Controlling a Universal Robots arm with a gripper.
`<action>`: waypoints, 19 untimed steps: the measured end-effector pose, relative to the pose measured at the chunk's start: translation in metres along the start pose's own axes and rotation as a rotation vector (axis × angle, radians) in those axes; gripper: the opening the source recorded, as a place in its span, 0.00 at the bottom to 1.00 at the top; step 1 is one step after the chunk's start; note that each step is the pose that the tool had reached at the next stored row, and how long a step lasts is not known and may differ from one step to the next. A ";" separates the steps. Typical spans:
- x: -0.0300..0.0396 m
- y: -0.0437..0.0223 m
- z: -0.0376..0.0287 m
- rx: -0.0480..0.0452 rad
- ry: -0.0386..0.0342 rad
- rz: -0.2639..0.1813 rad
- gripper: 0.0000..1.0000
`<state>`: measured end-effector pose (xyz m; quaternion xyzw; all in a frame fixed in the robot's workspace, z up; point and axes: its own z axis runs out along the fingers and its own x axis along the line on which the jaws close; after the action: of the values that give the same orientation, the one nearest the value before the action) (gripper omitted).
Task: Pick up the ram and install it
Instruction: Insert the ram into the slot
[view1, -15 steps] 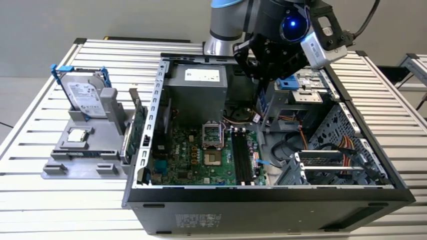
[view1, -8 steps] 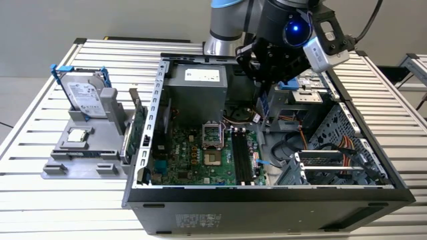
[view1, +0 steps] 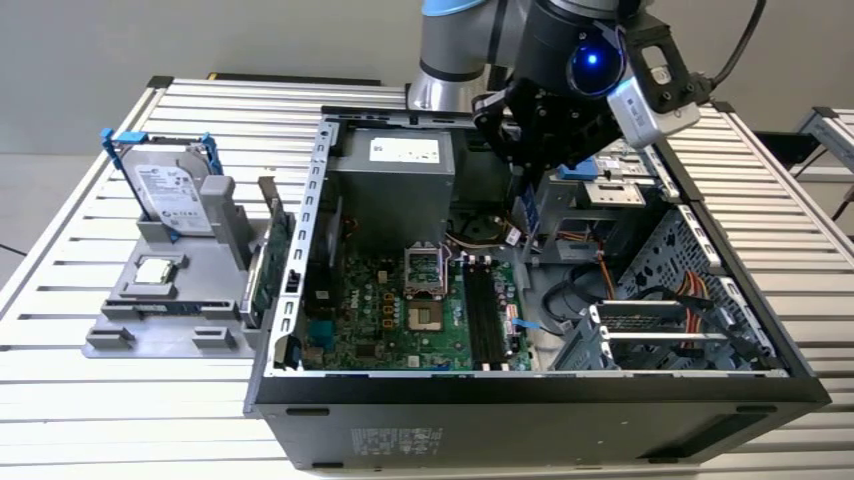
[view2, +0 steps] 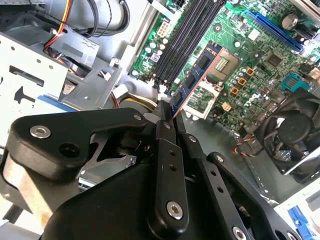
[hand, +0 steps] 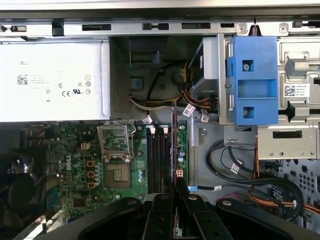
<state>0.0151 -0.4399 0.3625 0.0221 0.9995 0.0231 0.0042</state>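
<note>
**Q:** Where is the ram located, and how is it held?

**A:** The ram (view2: 197, 75) is pinched at one end between the fingers (view2: 166, 145), which are closed on it. Its length runs out beyond them. It is carried inside the case (view1: 534, 385), above the board (hand: 75, 165) and apart from it, near the slots (hand: 157, 160).

**Q:** How should this step be carried out well?

**A:** It is judged that the ram should be set parallel to one slot, with its contact edge facing down, before it is lowered. The notch should be matched to the slot key. Pressure is best applied evenly along the top edge. The grip at one end is likely to let the free end swing, so a slow approach is advised. The cables (hand: 165, 102) beside the slots should be kept clear.

**Q:** What is hidden or hard to make out?

**A:** In the first wrist view the ram is seen edge-on as a thin line, so the slot beneath it cannot be determined. The gripped end is covered by the fingers. The contact edge and notch are not visible. It cannot be told whether the slot latches are open. In the exterior view only the gripped end of the ram is screened by the fingers.
</note>
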 end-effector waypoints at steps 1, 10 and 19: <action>0.0000 0.0000 0.0003 0.0002 0.0000 0.000 0.00; -0.0023 -0.0002 0.0052 0.0006 -0.0013 0.027 0.00; -0.0078 -0.0006 0.0135 0.0008 -0.0004 0.028 0.00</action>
<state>0.0230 -0.4402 0.3491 0.0359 0.9991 0.0227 0.0041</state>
